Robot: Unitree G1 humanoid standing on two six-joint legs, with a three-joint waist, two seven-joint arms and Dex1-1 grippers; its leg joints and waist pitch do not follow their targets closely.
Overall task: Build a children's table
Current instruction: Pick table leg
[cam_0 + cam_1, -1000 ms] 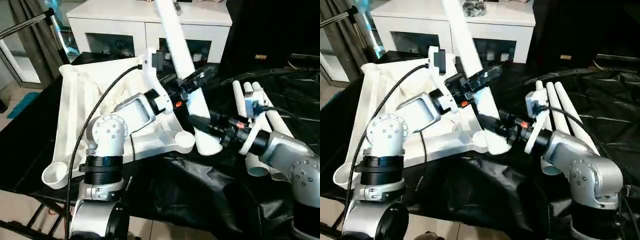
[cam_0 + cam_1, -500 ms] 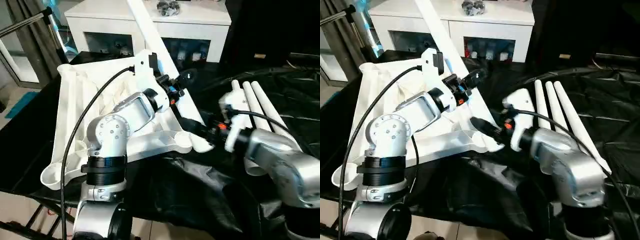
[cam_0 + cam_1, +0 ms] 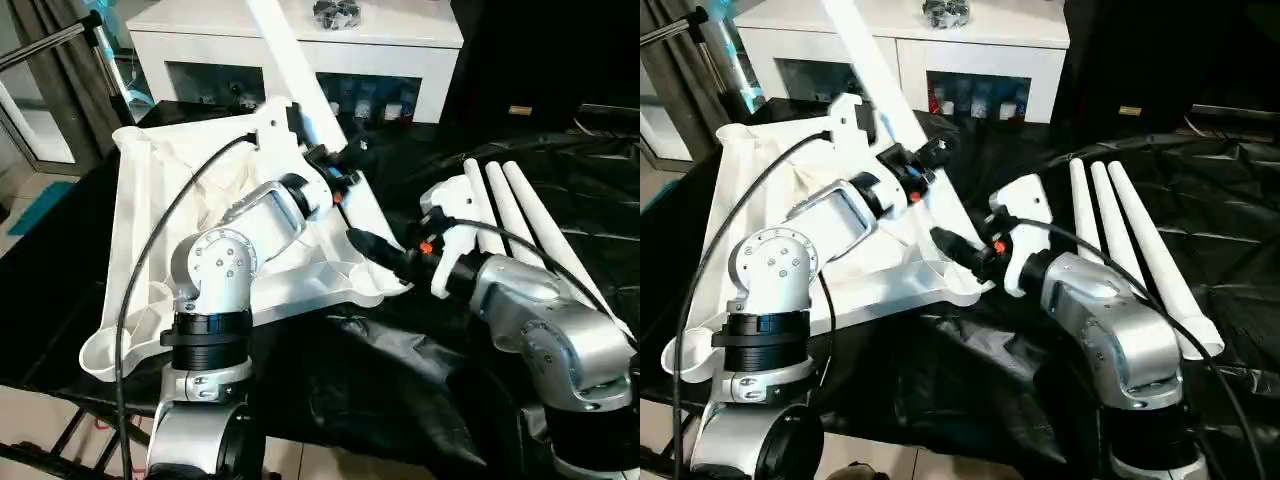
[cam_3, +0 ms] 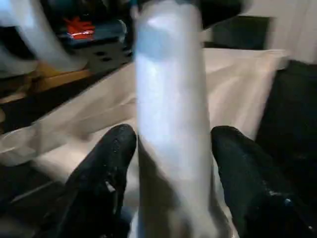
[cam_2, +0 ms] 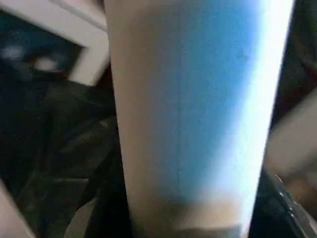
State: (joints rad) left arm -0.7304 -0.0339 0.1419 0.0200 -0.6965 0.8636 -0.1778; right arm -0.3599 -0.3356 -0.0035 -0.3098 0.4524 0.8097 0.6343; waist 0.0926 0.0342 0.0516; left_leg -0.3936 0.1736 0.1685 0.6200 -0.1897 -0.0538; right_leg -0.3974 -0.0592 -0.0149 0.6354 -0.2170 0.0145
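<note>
1. The white tabletop lies underside up on the black-draped table and takes up the left-centre of the head view. Its lower-left corner socket lies just inside the drape's near edge.
2. One leg rises slanted from the tabletop's lower-right corner, near mid-frame, up to the top edge of the frame, crossing in front of the white cabinet.
3. The left gripper is clamped round this leg partway up; in the left wrist view the leg runs the full height of the frame, with a black finger edge against it.
4. The right gripper sits at the foot of the same leg, beside the corner socket. In the right wrist view its fingers stand on either side of the leg with a sliver of gap on each side, so its grasp is loose or released.
5. Three spare legs lie side by side on the drape at centre-right, fanning toward the lower right, just behind the right forearm.
6. Open black drape fills the lower centre and upper right of the frame; the tabletop's upper-left edge runs close to the drape's left border.
</note>
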